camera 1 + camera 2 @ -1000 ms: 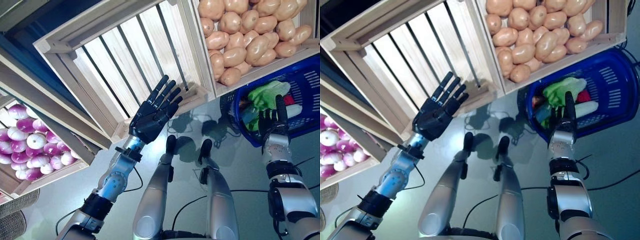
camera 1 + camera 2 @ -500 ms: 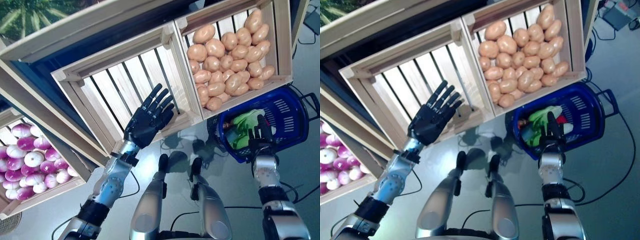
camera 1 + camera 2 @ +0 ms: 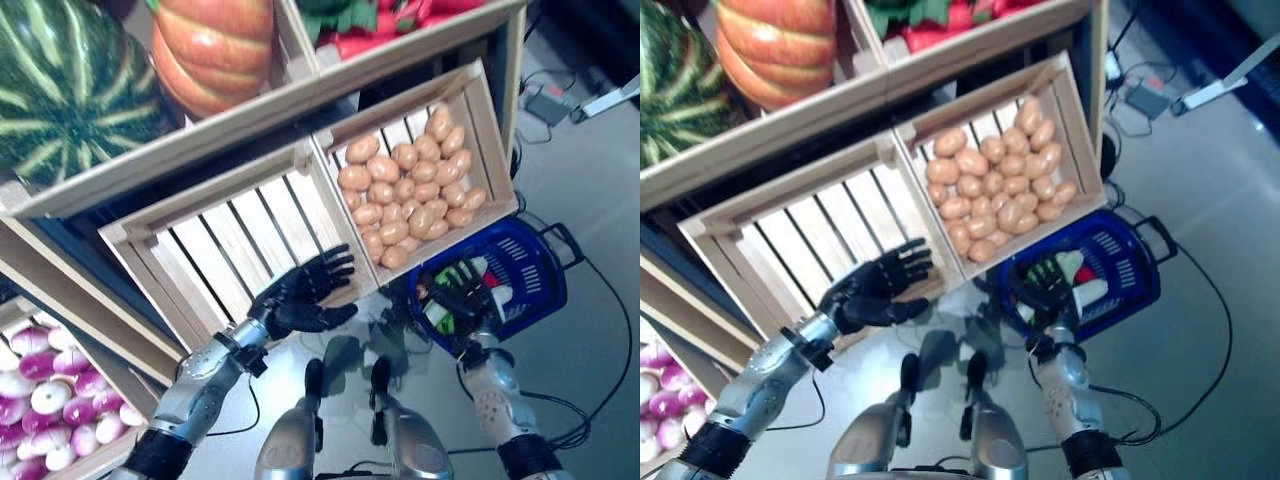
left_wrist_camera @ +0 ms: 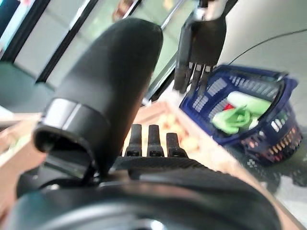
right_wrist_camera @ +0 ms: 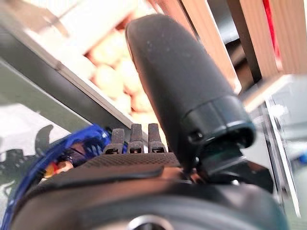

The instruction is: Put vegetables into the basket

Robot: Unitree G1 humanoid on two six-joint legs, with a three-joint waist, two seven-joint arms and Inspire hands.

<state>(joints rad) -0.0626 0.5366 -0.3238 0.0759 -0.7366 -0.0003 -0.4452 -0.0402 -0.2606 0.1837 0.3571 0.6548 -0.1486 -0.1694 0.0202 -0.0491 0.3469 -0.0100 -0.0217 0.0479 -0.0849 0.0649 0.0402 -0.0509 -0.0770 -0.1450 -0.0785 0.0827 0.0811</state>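
Both hands are empty with fingers spread: left hand [image 3: 300, 297] in front of the empty crate [image 3: 225, 245], right hand [image 3: 462, 292] over the blue basket [image 3: 535, 268], just below the potatoes [image 3: 405, 195]. Potatoes look firm and smooth, so I'd wrap one around its middle.

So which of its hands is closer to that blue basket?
The right hand: it hangs right over the blue basket. The left hand is off by the empty wooden crate.

Watermelon [image 3: 70, 90], pumpkin [image 3: 215, 50], empty crate [image 3: 235, 245]
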